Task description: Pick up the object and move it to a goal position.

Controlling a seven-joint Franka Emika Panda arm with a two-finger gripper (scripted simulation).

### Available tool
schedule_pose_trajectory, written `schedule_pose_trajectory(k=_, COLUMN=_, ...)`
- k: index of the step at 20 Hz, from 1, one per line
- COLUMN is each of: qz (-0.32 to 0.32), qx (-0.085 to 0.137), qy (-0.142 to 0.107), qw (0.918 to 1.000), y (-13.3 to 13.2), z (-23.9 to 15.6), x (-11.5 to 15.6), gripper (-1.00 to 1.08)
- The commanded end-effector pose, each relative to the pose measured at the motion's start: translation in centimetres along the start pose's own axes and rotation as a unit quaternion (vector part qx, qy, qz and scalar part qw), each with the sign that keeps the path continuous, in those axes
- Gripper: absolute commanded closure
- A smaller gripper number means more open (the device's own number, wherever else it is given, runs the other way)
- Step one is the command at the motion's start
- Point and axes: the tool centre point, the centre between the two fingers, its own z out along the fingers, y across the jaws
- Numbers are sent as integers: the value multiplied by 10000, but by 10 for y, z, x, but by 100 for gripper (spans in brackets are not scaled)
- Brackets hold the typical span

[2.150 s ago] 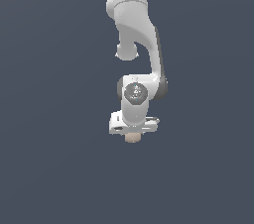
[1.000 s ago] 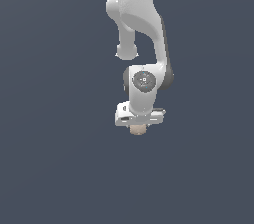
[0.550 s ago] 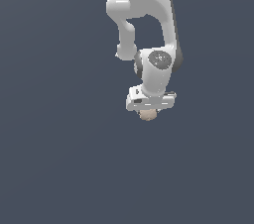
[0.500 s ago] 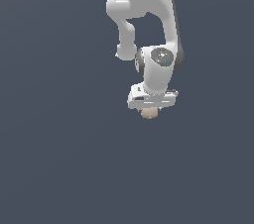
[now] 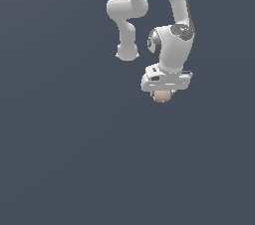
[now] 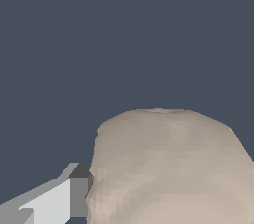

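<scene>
so the object (image 5: 161,96) is tucked right under the pincer (image 5: 162,94), basically hanging straight below the hand, and in the exterior view only its lower half pokes out as a beige lump beneath the white flange. the wrist view backs that up: the lump (image 6: 168,168) fills most of the near field and one finger (image 6: 54,203) sits pressed against its side. the other finger is out of sight, but i'd say the pincer is pinching the object, not spread. as for a long axis, honestly can't tell, it reads as a roundish blob with soft edges, maybe slightly wider than tall from the wrist camera, so i wouldn't bet on any orientation. no gap shows between hand and lump, so whatever comes next is about carrying, not reaching. no goal marker shows in either picture, so which way the carry should go is anyone's guess from here. nothing but flat dark grey all round, and i can't pick out where the surface is, so i can't say how high the thing hangs. arm pose: it comes down from the top of the exterior view, elbow link bulging toward the exterior view's right, wrist folded so the hand points straight down, sitting toward the exterior view's right of centre.
</scene>
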Motion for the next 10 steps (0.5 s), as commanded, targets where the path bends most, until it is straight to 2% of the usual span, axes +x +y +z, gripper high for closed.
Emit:
schedule_pose_trajectory(k=1, qz=5, qx=-2, qy=0, qw=10000, y=-11, z=-9, x=-11, gripper=108)
schedule_pose_trajectory(k=10, qz=5, qx=-2, qy=0, qw=10000, y=-31, z=-23, x=-27, gripper=108)
